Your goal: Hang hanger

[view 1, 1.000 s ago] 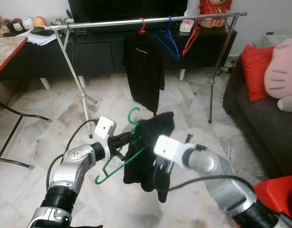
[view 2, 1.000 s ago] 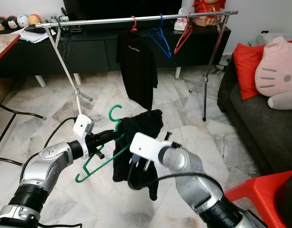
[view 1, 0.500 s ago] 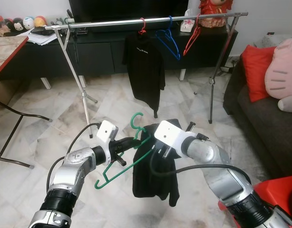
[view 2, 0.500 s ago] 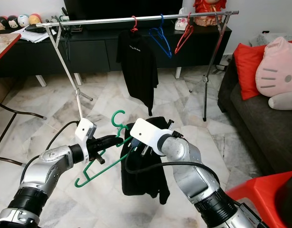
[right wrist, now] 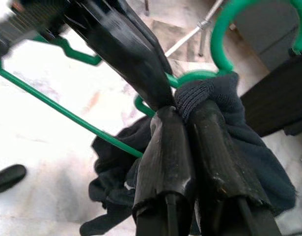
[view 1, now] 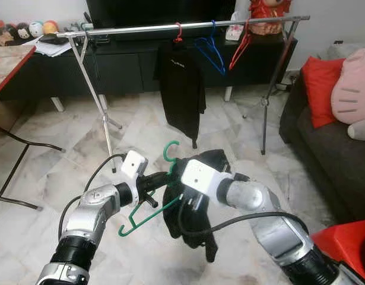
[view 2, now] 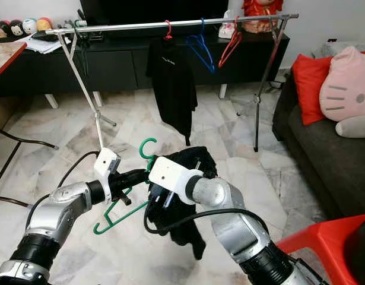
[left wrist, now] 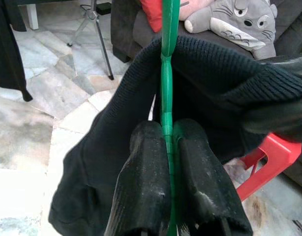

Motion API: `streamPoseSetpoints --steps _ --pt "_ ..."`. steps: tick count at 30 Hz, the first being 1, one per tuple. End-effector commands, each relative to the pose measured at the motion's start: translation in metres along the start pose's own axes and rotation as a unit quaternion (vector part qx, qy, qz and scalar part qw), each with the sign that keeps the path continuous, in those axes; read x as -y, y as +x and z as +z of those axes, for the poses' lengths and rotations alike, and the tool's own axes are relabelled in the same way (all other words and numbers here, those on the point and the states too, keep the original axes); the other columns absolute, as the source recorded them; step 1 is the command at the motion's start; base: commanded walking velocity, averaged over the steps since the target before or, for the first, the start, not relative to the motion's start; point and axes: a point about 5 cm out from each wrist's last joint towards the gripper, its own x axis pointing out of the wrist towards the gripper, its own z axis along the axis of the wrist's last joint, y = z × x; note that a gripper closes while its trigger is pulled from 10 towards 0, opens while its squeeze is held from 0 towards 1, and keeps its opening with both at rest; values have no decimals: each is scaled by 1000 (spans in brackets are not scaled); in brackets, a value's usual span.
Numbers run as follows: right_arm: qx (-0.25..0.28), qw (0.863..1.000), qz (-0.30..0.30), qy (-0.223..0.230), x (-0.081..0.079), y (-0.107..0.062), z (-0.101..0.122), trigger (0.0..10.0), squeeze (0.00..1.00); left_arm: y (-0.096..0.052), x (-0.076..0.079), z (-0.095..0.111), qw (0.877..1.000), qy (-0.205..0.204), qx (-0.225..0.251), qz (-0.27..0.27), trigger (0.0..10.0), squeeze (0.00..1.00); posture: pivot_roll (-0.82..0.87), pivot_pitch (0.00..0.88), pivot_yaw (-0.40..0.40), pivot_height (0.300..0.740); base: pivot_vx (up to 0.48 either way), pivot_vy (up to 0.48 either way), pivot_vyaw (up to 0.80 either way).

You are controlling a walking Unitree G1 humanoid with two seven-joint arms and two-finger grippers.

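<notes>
A green hanger [view 1: 151,202] is held low in front of me, its hook [view 2: 147,146] pointing up. My left gripper [left wrist: 168,133] is shut on the hanger's neck. A black knitted garment [view 1: 193,215] is partly draped over the hanger's right arm and hangs down in folds. My right gripper [right wrist: 182,110] is shut on a fold of that garment right beside the left gripper's fingers [right wrist: 126,46]. The silver clothes rail [view 1: 188,25] stands across the room.
On the rail hang a black shirt [view 1: 182,89] on a red hanger, a blue hanger [view 1: 210,52] and a red hanger [view 1: 240,46]. A dark sofa with a red cushion [view 1: 317,89] is on the right, a red stool [view 2: 324,243] at lower right, a table corner [view 1: 7,59] at left.
My right gripper has pulled the black garment left, closer to the left gripper. The garment now bunches over the hanger. The left arm has barely moved.
</notes>
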Motion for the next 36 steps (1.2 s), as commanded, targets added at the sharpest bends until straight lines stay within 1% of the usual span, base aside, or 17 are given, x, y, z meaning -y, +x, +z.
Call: streamPoseSetpoints --steps 1,3,5,9,12,18,20,21,23,26,28,36 --pt "31 999 25 -9 -8 -3 13 10000 0 1 -1 9 1000 7 18 1 10000 0 -40 30 34 740 0 0 0" --pt "27 999 37 -11 -10 -5 13 10000 0 0 -1 9 1000 7 18 4 10000 0 -43 31 32 740 0 0 0" --pt "11 998 61 -18 -16 -8 6 10000 0 1 -1 9 1000 7 19 7 10000 0 -43 34 32 740 0 0 0" --pt "2 998 67 -21 -17 -10 3 10000 0 0 -2 10 1000 7 20 8 10000 0 -44 37 34 740 0 0 0" --pt "-15 996 80 -31 -19 -18 -4 10000 0 0 -4 9 1000 8 19 12 10000 0 -48 41 37 740 0 0 0" --pt "-9 997 73 -27 -17 -19 -1 10000 0 0 -4 9 1000 8 18 13 10000 0 -48 43 40 740 0 0 0" --pt "14 996 85 -21 -19 -19 8 10000 0 0 -5 10 1000 9 18 15 10000 0 -45 43 42 740 0 0 0" --pt "14 996 85 -21 -19 -19 8 10000 0 0 -5 10 1000 9 18 15 10000 0 -45 43 42 740 0 0 0" --pt "35 993 106 -26 -24 -22 18 10000 0 0 -5 10 1000 9 18 16 10000 0 -46 43 42 740 0 0 0" --pt "33 993 109 -30 -25 -21 17 10000 0 0 -5 10 1000 8 18 14 10000 0 -43 41 41 740 0 0 0" --pt "21 994 101 -34 -25 -18 12 10000 0 0 -4 10 1000 6 18 11 10000 0 -43 42 42 740 0 0 0" --pt "13 995 94 -30 -23 -18 10 10000 0 -1 -4 10 1000 6 17 8 10000 0 -42 43 41 740 0 0 0"
